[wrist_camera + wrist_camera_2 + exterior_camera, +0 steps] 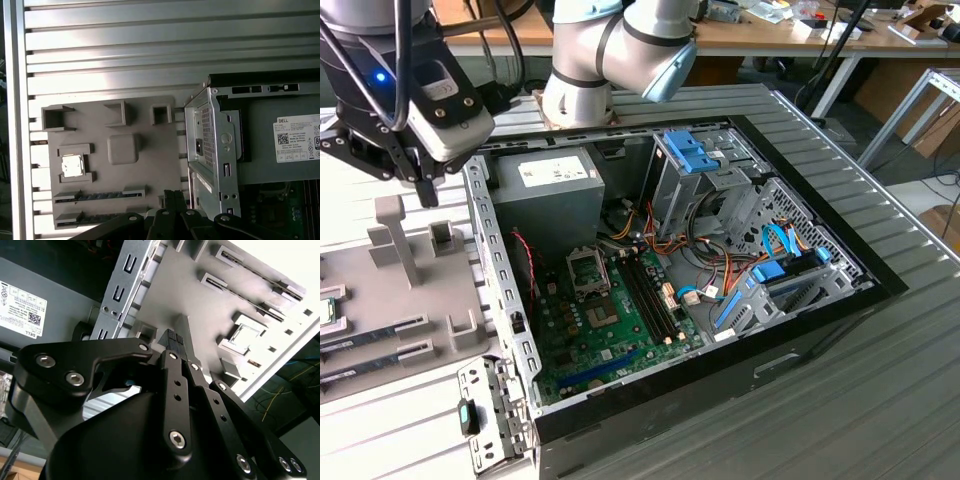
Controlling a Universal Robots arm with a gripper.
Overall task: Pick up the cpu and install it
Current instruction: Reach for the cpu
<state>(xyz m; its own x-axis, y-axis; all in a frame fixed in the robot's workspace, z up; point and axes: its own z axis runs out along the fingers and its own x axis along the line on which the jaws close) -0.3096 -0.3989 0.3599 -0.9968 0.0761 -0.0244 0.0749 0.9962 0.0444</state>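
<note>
The cpu [71,166] lies flat, metal top up, in a walled pocket of the grey holder plate [150,170]. It is square, so no long axis shows, and its sides run parallel to the plate's edges. The pocket sits near the plate's edge far from the computer case [210,140], just beside the slots holding the memory strips [100,196]. The gripper [172,196] hangs over the plate's case-side edge, its fingers [177,347] pressed together on nothing. The cpu is well apart from them, across the plate.
</note>
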